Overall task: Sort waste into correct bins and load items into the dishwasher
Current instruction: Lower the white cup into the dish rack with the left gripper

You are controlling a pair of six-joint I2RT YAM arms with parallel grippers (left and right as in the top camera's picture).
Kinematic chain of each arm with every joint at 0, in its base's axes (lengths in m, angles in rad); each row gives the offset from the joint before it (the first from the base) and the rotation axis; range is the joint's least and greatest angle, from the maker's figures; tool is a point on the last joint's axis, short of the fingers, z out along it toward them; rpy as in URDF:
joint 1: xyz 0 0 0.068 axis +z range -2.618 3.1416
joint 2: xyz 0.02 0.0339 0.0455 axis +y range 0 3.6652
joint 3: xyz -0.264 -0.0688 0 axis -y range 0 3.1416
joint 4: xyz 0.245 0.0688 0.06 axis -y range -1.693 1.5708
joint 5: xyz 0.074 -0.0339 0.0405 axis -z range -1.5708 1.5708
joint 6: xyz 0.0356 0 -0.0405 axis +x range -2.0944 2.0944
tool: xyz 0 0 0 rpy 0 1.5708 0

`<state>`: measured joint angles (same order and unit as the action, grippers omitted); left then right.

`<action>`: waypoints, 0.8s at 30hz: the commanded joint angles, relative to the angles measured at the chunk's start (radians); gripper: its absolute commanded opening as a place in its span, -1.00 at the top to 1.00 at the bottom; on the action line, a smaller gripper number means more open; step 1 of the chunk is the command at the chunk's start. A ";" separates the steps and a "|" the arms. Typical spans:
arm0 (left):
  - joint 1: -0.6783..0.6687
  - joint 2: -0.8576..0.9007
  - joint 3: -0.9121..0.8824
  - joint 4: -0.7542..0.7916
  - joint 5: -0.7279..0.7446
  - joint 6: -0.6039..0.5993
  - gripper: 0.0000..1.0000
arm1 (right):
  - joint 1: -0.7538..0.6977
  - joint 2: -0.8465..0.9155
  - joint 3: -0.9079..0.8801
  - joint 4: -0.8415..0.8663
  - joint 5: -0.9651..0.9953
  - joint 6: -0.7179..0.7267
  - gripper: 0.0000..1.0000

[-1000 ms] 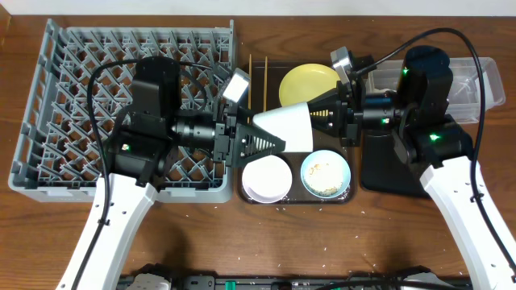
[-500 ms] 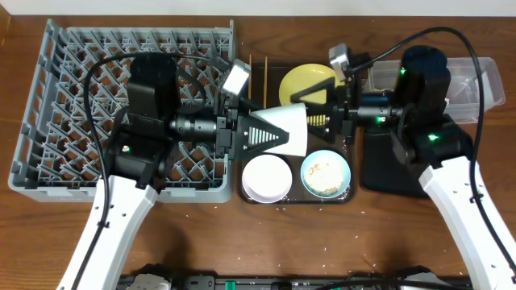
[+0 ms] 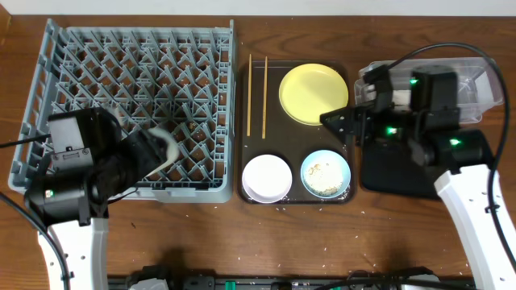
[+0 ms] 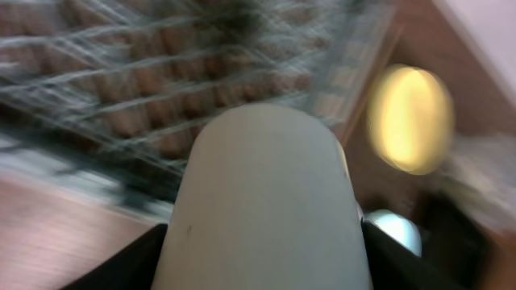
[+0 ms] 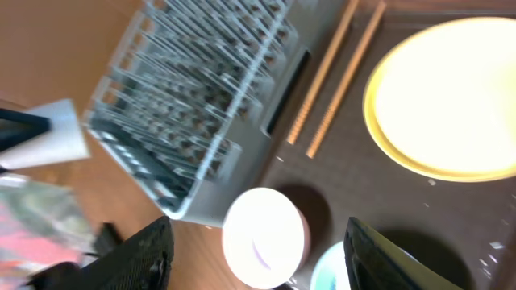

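My left gripper (image 3: 161,153) is shut on the small white cup (image 3: 167,147), which it holds over the front part of the grey-blue rack (image 3: 145,30). In the left wrist view the cup (image 4: 266,193) fills the space between the dark fingers (image 4: 121,266). My right gripper (image 3: 334,121) is open and holds nothing; it hangs over the brown tray's right side, beside the yellow plate (image 3: 314,94). The right wrist view shows the white bowl (image 5: 266,238) below the open fingers (image 5: 145,254). The light blue bowl (image 3: 326,174) holds rice grains. Two chopsticks (image 3: 257,95) lie on the tray's left side.
The dark brown serving tray (image 3: 274,129) sits between the rack and the bins. A clear tub (image 3: 477,89) stands at the back right, partly under my right arm. In front of it lies the black tray (image 3: 395,176). Rice grains dot the table's front.
My right gripper opened off the cup and drew back to the right. My left arm carried the cup away from the tray, leftward and toward the front over the rack.
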<state>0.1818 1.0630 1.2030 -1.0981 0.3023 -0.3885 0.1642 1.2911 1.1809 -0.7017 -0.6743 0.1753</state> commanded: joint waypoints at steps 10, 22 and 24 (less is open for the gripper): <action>0.029 0.265 -0.046 0.030 -0.483 -0.043 -0.20 | 0.109 -0.010 0.001 -0.013 0.199 -0.023 -0.38; 0.075 0.364 -0.045 0.105 -0.262 -0.005 -0.95 | 0.109 -0.010 0.001 -0.032 0.199 -0.024 -0.55; 0.075 0.321 -0.044 0.097 -0.227 -0.005 -0.95 | 0.113 -0.010 0.001 -0.035 0.199 -0.024 -0.72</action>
<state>0.2520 1.4544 1.1557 -0.9890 0.0177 -0.3996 0.2653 1.2911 1.1809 -0.7341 -0.4759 0.1650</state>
